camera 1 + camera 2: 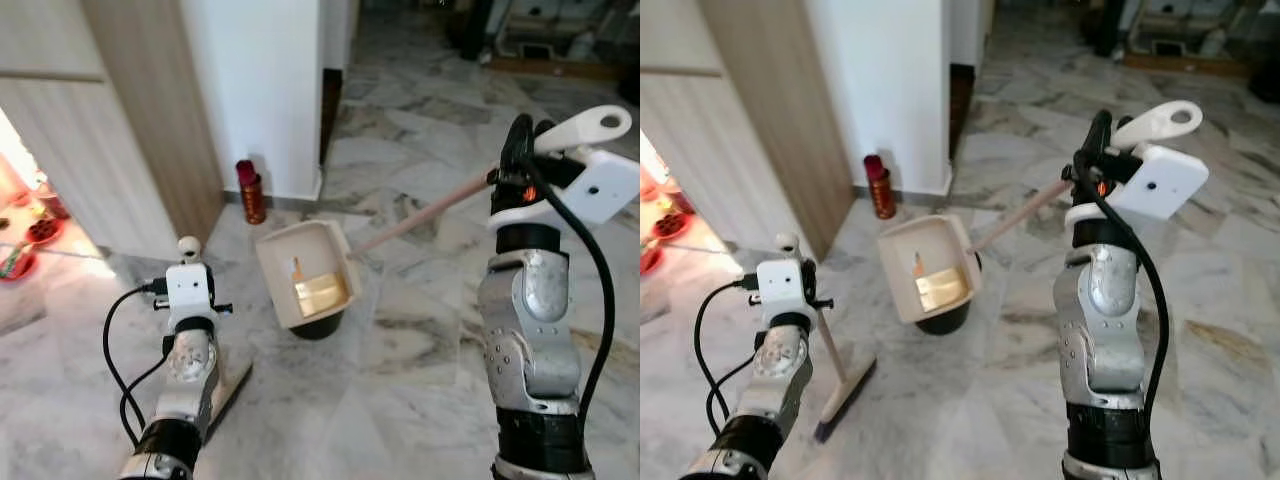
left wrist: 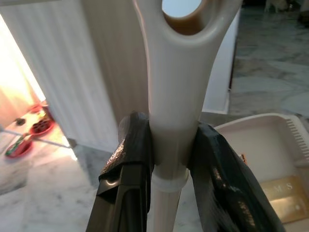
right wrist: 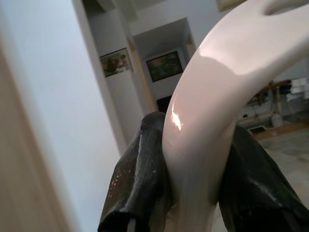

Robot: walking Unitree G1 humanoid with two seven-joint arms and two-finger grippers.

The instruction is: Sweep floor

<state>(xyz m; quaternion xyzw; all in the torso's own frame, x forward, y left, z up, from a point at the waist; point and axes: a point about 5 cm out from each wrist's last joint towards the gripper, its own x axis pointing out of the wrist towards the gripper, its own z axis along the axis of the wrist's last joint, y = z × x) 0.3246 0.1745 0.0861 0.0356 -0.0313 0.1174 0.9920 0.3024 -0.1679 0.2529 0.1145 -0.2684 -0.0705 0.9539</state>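
Both hands are clamped on handles: the left hand [image 2: 166, 159] grips the broom [image 1: 845, 385], the right hand [image 3: 193, 183] the dustpan [image 1: 305, 272] raised off the floor [image 1: 400, 400].

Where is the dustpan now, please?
The dustpan is ahead at centre in the head views, lifted on its long handle held by the right gripper, in front of the white wall and near the red bottle.
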